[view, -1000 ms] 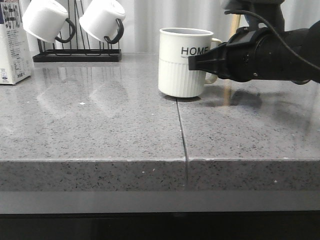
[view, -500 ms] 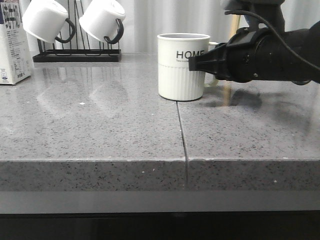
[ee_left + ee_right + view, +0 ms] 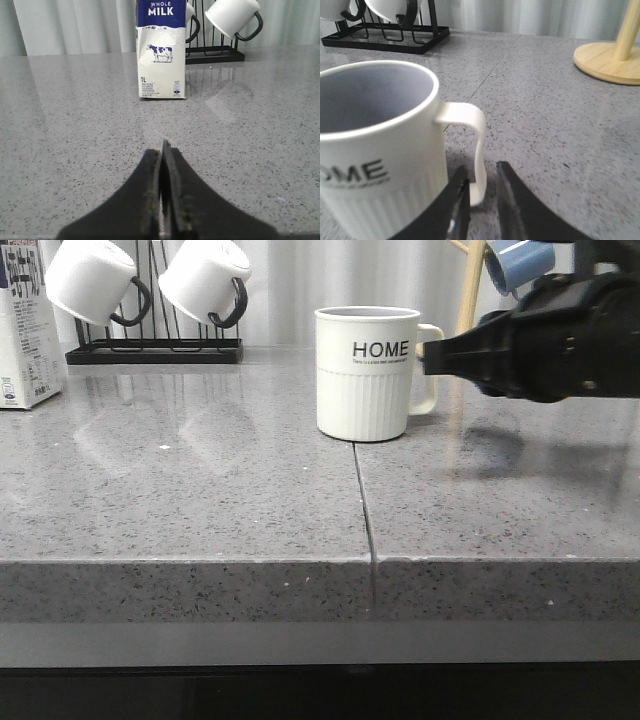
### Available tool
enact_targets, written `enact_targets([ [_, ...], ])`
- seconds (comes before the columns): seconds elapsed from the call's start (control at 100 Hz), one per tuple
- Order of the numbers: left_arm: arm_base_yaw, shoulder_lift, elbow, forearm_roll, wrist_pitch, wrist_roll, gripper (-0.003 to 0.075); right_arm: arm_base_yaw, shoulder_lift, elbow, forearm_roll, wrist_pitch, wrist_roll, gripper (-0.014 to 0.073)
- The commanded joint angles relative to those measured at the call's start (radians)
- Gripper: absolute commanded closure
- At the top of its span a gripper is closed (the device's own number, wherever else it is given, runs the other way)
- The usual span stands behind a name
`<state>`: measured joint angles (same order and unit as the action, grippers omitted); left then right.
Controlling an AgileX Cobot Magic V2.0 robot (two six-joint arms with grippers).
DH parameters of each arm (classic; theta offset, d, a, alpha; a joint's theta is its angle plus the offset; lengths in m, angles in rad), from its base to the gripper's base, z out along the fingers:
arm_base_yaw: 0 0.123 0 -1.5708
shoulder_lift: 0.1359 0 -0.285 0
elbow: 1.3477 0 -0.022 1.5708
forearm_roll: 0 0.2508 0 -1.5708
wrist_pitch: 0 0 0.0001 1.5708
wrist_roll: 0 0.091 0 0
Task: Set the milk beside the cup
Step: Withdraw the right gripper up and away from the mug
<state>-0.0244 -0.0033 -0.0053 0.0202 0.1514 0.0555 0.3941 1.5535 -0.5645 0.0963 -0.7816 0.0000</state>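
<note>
The milk carton (image 3: 28,325) stands upright at the far left of the stone counter (image 3: 200,500), well apart from the cup (image 3: 366,372), which sits near mid-counter just behind the seam. In the left wrist view the carton (image 3: 161,49) lies straight ahead of the left gripper (image 3: 164,200), its long axis vertical, broad printed face toward the fingers, with open counter between them. That gripper's jaws are pressed together with only a hairline slit; it holds nothing. The right gripper (image 3: 432,353) hangs just beside the cup's handle (image 3: 428,370); in its own wrist view the right gripper (image 3: 482,200) is parted a little, the handle's (image 3: 470,145) lower end sitting at the gap, not clamped as far as I can tell. Judgement: the left arm is nearer to the carton and already lined up on it; its jaws must open wider than the carton's face before closing in. Destination is the clear counter to the left of the cup.
</note>
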Motion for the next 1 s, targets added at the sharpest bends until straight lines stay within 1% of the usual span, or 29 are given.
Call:
enact_targets([
  [0.0,0.003,-0.031,0.045,-0.004,-0.08,-0.003,0.0741,-0.001,-0.106,0.035,-0.01,-0.08,0.0,0.043],
  [0.07,0.003,-0.031,0.045,-0.004,-0.08,-0.003,0.0741,-0.001,-0.169,0.083,-0.01,-0.08,0.0,0.0434],
  [0.12,0.003,-0.031,0.045,-0.004,-0.08,-0.003,0.0741,-0.001,-0.213,0.111,-0.01,-0.077,0.0,0.0454],
  [0.19,0.003,-0.031,0.045,-0.004,-0.08,-0.003,0.0741,-0.001,-0.28,0.148,-0.01,-0.063,0.0,0.0512],
  [0.25,0.003,-0.031,0.045,-0.004,-0.08,-0.003,0.0741,-0.001,-0.338,0.176,-0.01,-0.031,0.0,0.0584],
  [0.36,0.003,-0.031,0.045,-0.004,-0.08,-0.003,0.0741,-0.001,-0.454,0.211,-0.01,0.047,0.0,0.0663],
  [0.48,0.003,-0.031,0.045,-0.004,-0.08,-0.003,0.0741,-0.001,-0.589,0.228,-0.01,0.182,0.0,0.0659],
  [0.6,0.003,-0.031,0.045,-0.004,-0.08,-0.003,0.0741,-0.001,-0.734,0.228,-0.01,0.37,0.0,0.0659],
  [0.81,0.003,-0.031,0.045,-0.004,-0.08,-0.003,0.0741,-0.001,-0.986,0.228,-0.01,0.647,0.0,0.0659],
  [0.99,0.003,-0.031,0.045,-0.004,-0.08,-0.003,0.0741,-0.001,-1.204,0.228,-0.01,0.85,0.0,0.0659],
])
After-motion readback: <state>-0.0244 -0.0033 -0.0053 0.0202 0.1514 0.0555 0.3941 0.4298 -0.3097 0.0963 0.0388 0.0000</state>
